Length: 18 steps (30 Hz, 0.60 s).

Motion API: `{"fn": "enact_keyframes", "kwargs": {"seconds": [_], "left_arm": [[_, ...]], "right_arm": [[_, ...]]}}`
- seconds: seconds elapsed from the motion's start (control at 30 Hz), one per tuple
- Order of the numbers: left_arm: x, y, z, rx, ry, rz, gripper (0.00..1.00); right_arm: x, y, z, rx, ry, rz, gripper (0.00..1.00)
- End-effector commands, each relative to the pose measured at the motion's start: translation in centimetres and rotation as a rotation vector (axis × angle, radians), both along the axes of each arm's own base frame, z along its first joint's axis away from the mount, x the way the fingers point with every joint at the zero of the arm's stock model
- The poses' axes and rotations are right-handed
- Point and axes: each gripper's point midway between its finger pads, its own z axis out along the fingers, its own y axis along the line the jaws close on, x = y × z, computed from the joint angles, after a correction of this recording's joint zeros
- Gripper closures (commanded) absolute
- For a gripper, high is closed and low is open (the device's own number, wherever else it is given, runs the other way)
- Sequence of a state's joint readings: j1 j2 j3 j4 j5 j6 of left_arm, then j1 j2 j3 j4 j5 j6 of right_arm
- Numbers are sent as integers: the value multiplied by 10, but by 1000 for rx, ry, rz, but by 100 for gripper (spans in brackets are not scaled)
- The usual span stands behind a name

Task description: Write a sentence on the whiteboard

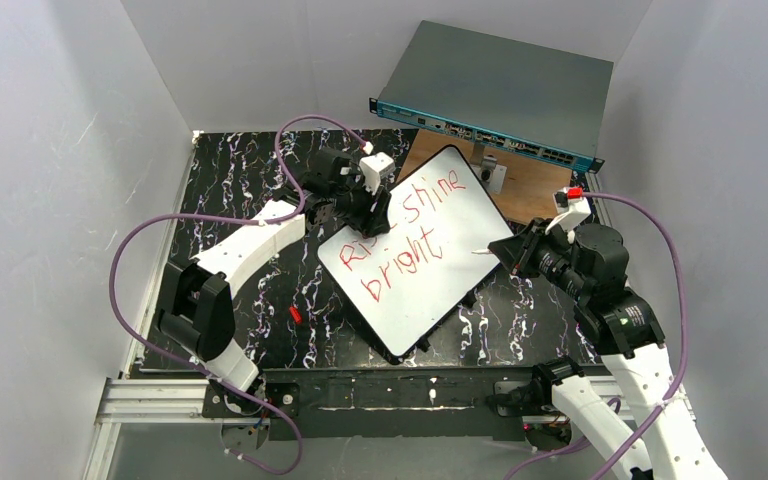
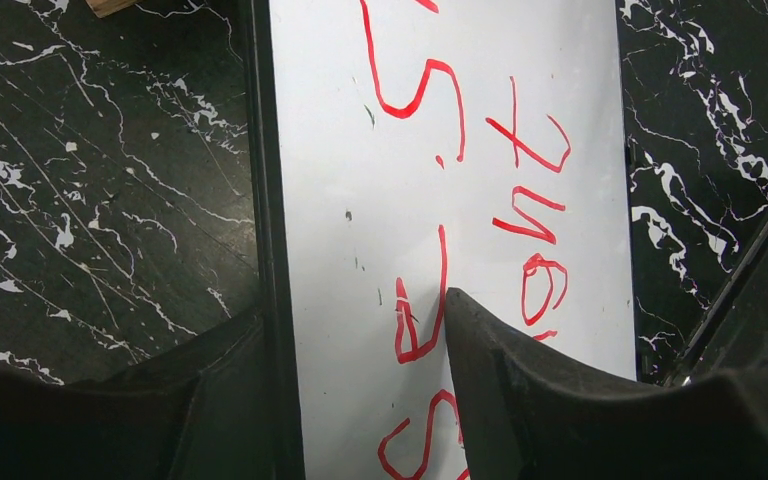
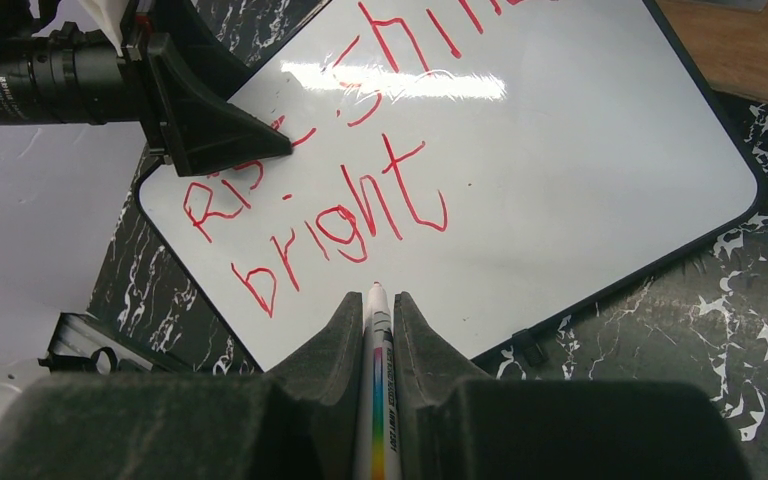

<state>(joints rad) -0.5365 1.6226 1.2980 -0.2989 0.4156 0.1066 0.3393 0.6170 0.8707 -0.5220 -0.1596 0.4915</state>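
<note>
The whiteboard (image 1: 465,205) lies tilted on the black marbled table, and it also shows in the left wrist view (image 2: 330,200) and the right wrist view (image 3: 580,170). The sentence (image 1: 400,240) in red reads "Rise shine" over "bright" (image 3: 345,215). My right gripper (image 1: 508,250) is shut on a white marker (image 3: 378,380). Its red tip hovers well above the board's surface, below "bright". My left gripper (image 1: 365,212) is open and straddles the board's far left edge (image 2: 350,310). One finger (image 2: 520,390) rests over the letters of "Rise", the other (image 2: 160,400) is off the board.
A grey metal box with a teal front (image 1: 500,90) stands at the back, over a wooden board (image 1: 535,190) that carries a small metal bracket (image 1: 493,172). A small red piece (image 1: 294,314) lies on the table left of the whiteboard. Grey walls close in the sides.
</note>
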Motion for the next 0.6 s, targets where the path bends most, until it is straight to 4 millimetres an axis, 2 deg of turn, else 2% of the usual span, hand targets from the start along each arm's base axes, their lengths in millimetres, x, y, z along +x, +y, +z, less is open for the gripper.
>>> {"fn": "enact_keyframes", "kwargs": {"seconds": [0.0,0.23,0.33,0.53,0.57], "left_arm": [[-29,-1,-1,9,53,-69,47],[-24,-5,18,-11,20,-71,45],[-23,-5,21,-14,15,-71,37],[-22,-5,26,-20,-2,-72,33],[-22,-5,27,-21,-4,-71,28]], "right_arm": [[6,0,7,-1,-48,-2,99],[7,0,9,-2,-51,-1,99],[8,0,8,-2,-50,-2,99],[7,0,7,-1,-47,-2,99],[7,0,8,0,-50,-3,99]]}}
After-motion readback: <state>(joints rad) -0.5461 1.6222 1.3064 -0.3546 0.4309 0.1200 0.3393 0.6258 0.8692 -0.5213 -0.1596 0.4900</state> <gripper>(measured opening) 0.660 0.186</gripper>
